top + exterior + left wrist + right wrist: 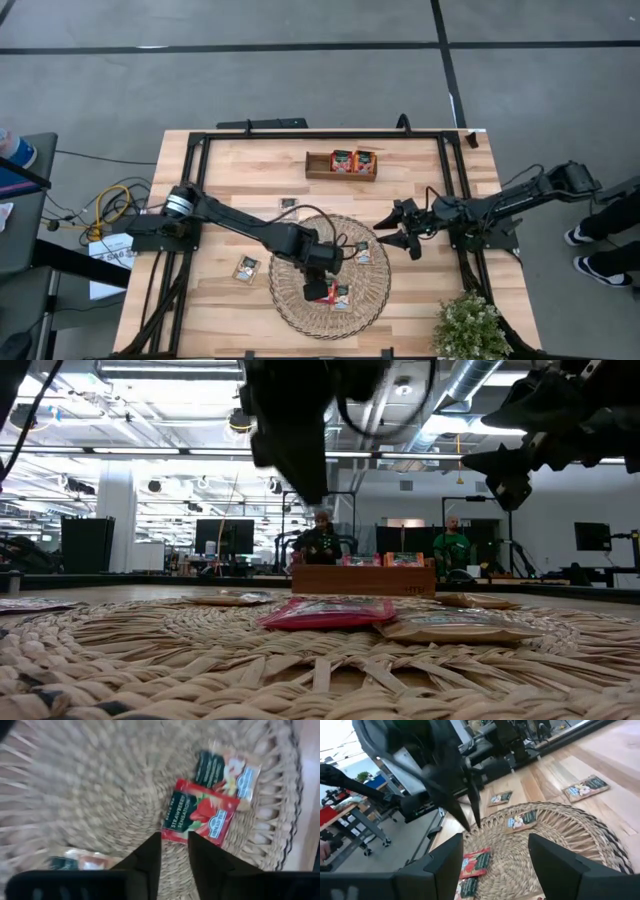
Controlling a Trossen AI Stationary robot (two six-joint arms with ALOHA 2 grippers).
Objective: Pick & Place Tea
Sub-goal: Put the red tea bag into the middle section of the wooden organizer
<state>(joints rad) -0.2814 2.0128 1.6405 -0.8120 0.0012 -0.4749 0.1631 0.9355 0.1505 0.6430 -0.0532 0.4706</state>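
The left gripper (174, 851), fingers parted and empty, hangs just above the red strawberry tea sachet (201, 817) lying flat on the woven mat (372, 298), apparently lined up to take it, while the right gripper (407, 234), partly open, waits beside the mat.

At least seven tea sachets (245, 268), two robot arms (250, 228), one woven mat (300, 315), one wooden tray (312, 165), one plant (470, 325)
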